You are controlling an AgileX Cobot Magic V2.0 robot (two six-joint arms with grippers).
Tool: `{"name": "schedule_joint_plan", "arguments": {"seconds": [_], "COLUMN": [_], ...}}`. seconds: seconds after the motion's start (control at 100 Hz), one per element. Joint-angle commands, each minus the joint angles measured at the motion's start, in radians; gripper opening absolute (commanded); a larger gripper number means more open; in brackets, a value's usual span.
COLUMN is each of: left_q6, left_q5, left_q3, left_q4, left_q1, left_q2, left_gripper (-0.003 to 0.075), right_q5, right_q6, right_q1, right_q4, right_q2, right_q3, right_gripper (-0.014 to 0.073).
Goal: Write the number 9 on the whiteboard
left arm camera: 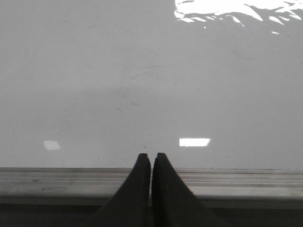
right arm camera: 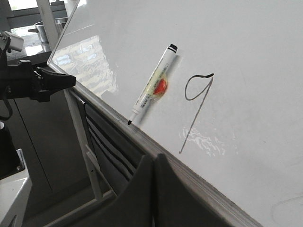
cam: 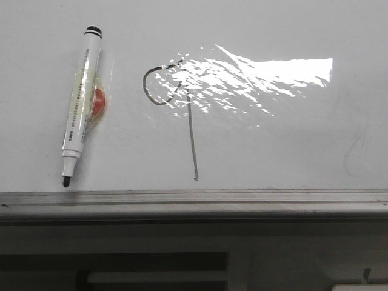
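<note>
The whiteboard point(cam: 273, 139) is glossy white with bright glare. The number 9 point(cam: 191, 130) is drawn on it in a thin dark line, a small loop over a long stem; it also shows in the right wrist view point(right arm camera: 196, 106). A white marker point(cam: 80, 103) with a black cap end and bare tip lies on the board left of the 9, also in the right wrist view point(right arm camera: 149, 90). My left gripper point(left arm camera: 151, 156) is shut and empty over the board's grey edge strip point(left arm camera: 236, 182). My right gripper point(right arm camera: 154, 158) is shut and empty, off the board's near edge. Neither gripper shows in the front view.
A red-orange round thing point(cam: 99, 100) lies under the marker's middle. The grey metal edge strip point(cam: 194, 203) runs along the board's near side, with dark frame parts below. The left arm point(right arm camera: 38, 82) shows in the right wrist view, beside the board's corner.
</note>
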Motion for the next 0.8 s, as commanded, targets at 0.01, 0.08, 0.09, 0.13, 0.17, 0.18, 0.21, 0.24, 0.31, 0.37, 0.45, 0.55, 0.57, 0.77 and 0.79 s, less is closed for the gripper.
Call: {"name": "schedule_joint_plan", "arguments": {"seconds": [0.01, 0.08, 0.09, 0.13, 0.17, 0.18, 0.21, 0.24, 0.31, 0.37, 0.45, 0.55, 0.57, 0.77, 0.79], "left_q6": [-0.012, -0.012, -0.012, -0.012, -0.012, -0.012, -0.012, -0.012, -0.012, -0.012, -0.012, -0.012, -0.012, -0.012, -0.012], "left_q5": [-0.048, -0.048, -0.048, -0.048, -0.048, -0.048, -0.048, -0.048, -0.048, -0.048, -0.048, -0.048, -0.048, -0.048, -0.048], "left_q3": [0.02, 0.02, 0.02, 0.02, 0.02, 0.02, 0.02, 0.02, 0.02, 0.02, 0.02, 0.02, 0.02, 0.02, 0.02], "left_q4": [-0.009, -0.009, -0.009, -0.009, -0.009, -0.009, -0.009, -0.009, -0.009, -0.009, -0.009, -0.009, -0.009, -0.009, -0.009], "left_q1": [0.002, 0.002, 0.002, 0.002, 0.002, 0.002, 0.002, 0.002, 0.002, 0.002, 0.002, 0.002, 0.002, 0.002, 0.002], "left_q2": [-0.027, -0.027, -0.027, -0.027, -0.027, -0.027, -0.027, -0.027, -0.027, -0.027, -0.027, -0.027, -0.027, -0.027, -0.027], "left_gripper": [-0.002, -0.002, -0.002, -0.002, -0.002, -0.002, -0.002, -0.002, -0.002, -0.002, -0.002, -0.002, -0.002, -0.002, -0.002], "right_q5": [-0.082, -0.088, -0.088, -0.088, -0.09, -0.096, -0.107, -0.113, -0.128, -0.142, -0.152, -0.213, -0.236, -0.419, -0.424], "right_q6": [-0.021, -0.021, -0.021, -0.021, -0.021, -0.021, -0.021, -0.021, -0.021, -0.021, -0.021, -0.021, -0.021, 0.006, 0.022], "right_q1": [-0.013, -0.032, -0.034, -0.05, -0.067, -0.076, -0.097, -0.123, -0.205, -0.293, -0.417, -0.591, -0.623, -0.848, -0.865], "right_q4": [-0.053, -0.055, -0.055, -0.055, -0.055, -0.055, -0.055, -0.055, -0.055, -0.055, -0.055, -0.051, -0.048, -0.044, -0.044], "right_q2": [0.005, 0.005, 0.005, 0.005, 0.005, 0.005, 0.005, 0.005, 0.005, 0.005, 0.005, 0.005, 0.005, -0.046, -0.056], "right_q3": [-0.024, -0.024, -0.024, -0.024, -0.024, -0.024, -0.024, -0.024, -0.024, -0.024, -0.024, 0.004, 0.01, 0.149, 0.164], "right_gripper": [-0.0062, -0.0062, -0.0062, -0.0062, -0.0062, -0.0062, -0.0062, -0.0062, -0.0062, -0.0062, -0.0062, -0.0062, -0.0062, -0.0062, -0.0062]}}
